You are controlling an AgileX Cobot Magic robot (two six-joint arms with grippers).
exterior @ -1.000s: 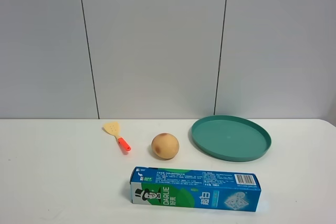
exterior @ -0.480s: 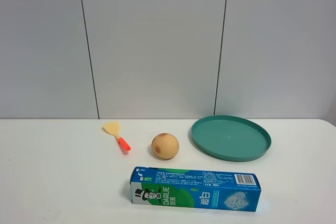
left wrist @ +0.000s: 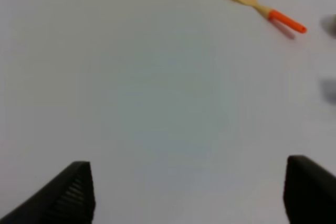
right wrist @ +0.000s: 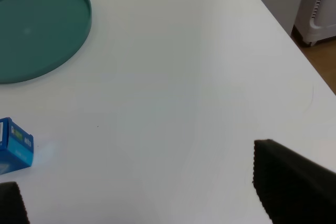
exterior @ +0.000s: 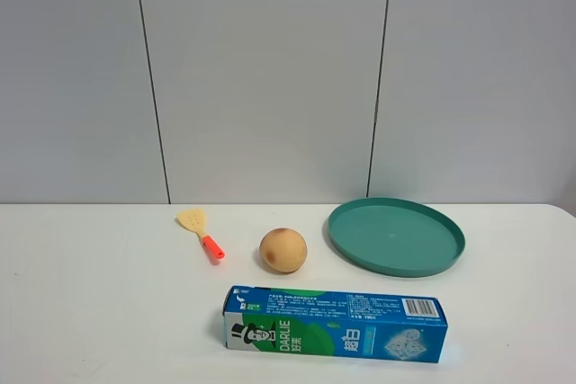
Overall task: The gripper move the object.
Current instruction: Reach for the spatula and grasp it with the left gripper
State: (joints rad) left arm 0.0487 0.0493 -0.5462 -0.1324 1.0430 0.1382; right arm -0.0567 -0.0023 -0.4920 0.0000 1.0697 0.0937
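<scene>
The toy spatula (exterior: 200,232), with a pale yellow slotted blade and a red-orange handle, lies flat on the white table left of the peach-coloured fruit (exterior: 283,250). It also shows far off in the left wrist view (left wrist: 262,4). My left gripper (left wrist: 189,195) is open and empty above bare table, well short of the spatula. My right gripper (right wrist: 136,182) is open and empty near the table's right edge. Neither gripper shows in the exterior high view.
A teal round plate (exterior: 396,236) sits at the right, also in the right wrist view (right wrist: 37,30). A blue-green toothpaste box (exterior: 334,324) lies in front of the fruit; its end shows in the right wrist view (right wrist: 14,146). The table's right edge (right wrist: 273,19) is close.
</scene>
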